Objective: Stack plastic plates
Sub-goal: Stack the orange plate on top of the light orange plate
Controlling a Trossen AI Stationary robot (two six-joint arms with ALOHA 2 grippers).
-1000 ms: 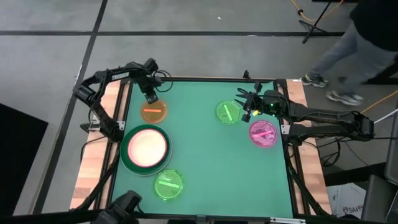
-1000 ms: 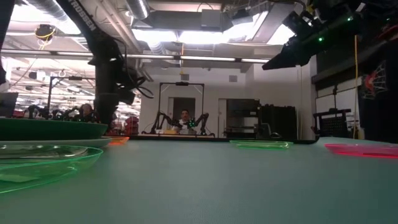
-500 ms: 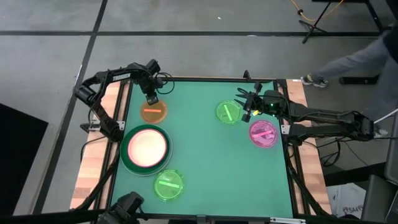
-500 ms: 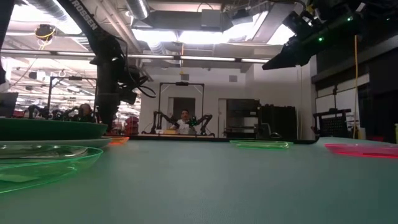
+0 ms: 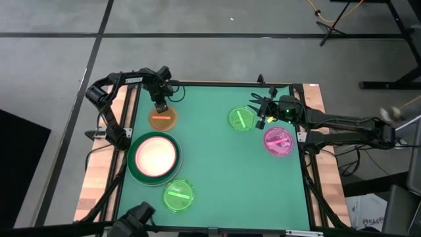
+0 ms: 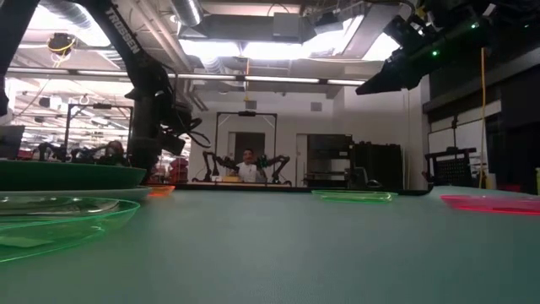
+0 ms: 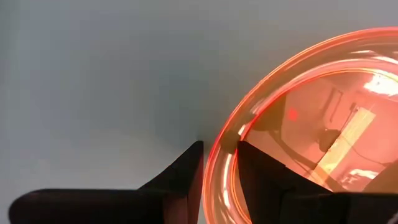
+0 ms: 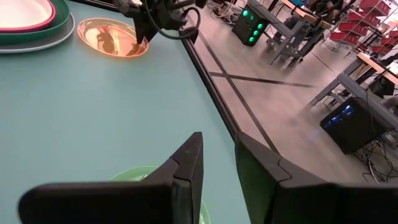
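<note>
Worktop [image 5: 217,158]: flat teal-green surface, black frame, pale wood strips at left and right edges.

Orange plate [image 5: 162,119], upper left of high view: translucent orange, with a brighter orange bar across it; glowing red-orange rim in the left wrist view.

Plate stack [image 5: 154,157], lower left: dark green outer ring, thin magenta ring inside it, cream-pink centre.

Lime-green plate [image 5: 178,195], bottom centre: translucent lime.

Second lime-green plate [image 5: 242,118], upper right: same lime, bright bar.

Pink plate [image 5: 279,141], right: translucent magenta-pink.

Arms: dark, nearly black. Floor: grey with dark lines.
</note>
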